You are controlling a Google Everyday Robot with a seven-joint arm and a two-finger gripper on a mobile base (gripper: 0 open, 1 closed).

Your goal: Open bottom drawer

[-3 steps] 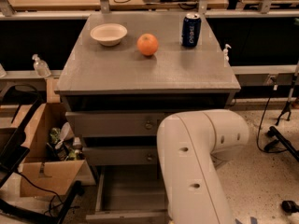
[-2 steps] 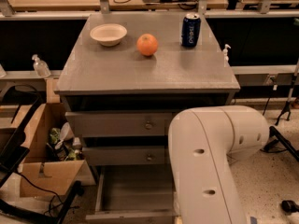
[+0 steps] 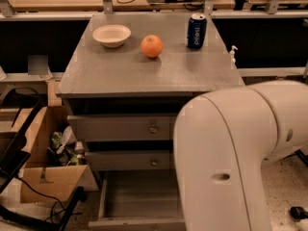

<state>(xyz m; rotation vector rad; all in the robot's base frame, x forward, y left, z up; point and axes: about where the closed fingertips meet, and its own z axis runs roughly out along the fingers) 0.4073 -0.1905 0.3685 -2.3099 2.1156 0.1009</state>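
At far left, an open cardboard box (image 3: pixel 44 174) holding odds and ends sits on the floor beside a grey cabinet (image 3: pixel 144 76), with a black cable (image 3: pixel 33 196) trailing in front of it. On the cabinet's flat top, from left to right, stand a white bowl (image 3: pixel 111 35), an orange (image 3: pixel 151 46) and a blue drinks can (image 3: pixel 196 31), each apart from the next; a small pump bottle (image 3: pixel 233 53) shows just past the top's right edge. Below the top, the top drawer (image 3: pixel 115 128) and the middle drawer (image 3: pixel 120 160) are shut, each with a small round knob at its centre. The bottom drawer (image 3: pixel 139 198) stands open beneath them, drawn out toward the camera so that its bare grey inside shows; its front lies along the lower edge of the view, and its right part is covered by the robot's arm (image 3: pixel 236 158). That thick white arm fills the lower right, bending down in front of the cabinet's right side. The gripper is not to be seen, lying somewhere behind or below the arm, so whether it is open or holding anything cannot be told.
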